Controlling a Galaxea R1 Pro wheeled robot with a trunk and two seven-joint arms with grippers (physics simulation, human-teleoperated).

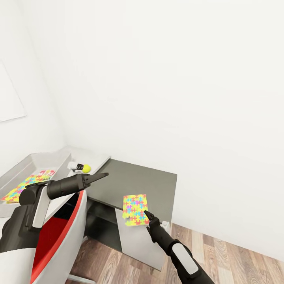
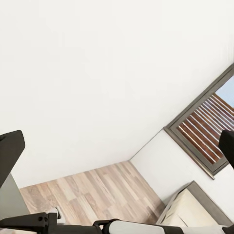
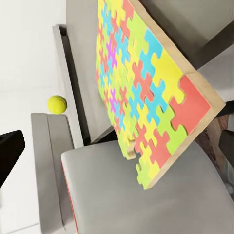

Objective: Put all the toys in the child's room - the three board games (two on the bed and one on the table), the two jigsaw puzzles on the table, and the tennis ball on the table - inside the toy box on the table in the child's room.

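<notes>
A: Looking at the lower centre of the head view, what is seen in the right gripper (image 1: pixel 146 213)?

B: Nothing is gripped by its fingers; a jigsaw puzzle is seen beside them, at the front edge of the dark surface (image 1: pixel 157 181).

A: And the left gripper (image 1: pixel 103 175)?

B: Its fingers are seen spread apart, with nothing held.

A: Where are the other things?

B: At the left edge, a second puzzle (image 1: pixel 21 188) is seen in the toy box (image 1: pixel 35 161). The tennis ball (image 1: pixel 86 168) is seen just right of it.

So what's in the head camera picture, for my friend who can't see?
The right gripper is empty, beside a colourful jigsaw puzzle at the front edge of a dark grey cabinet. Left of it, a tennis ball lies on the table, beside a toy box with another puzzle inside.
</notes>
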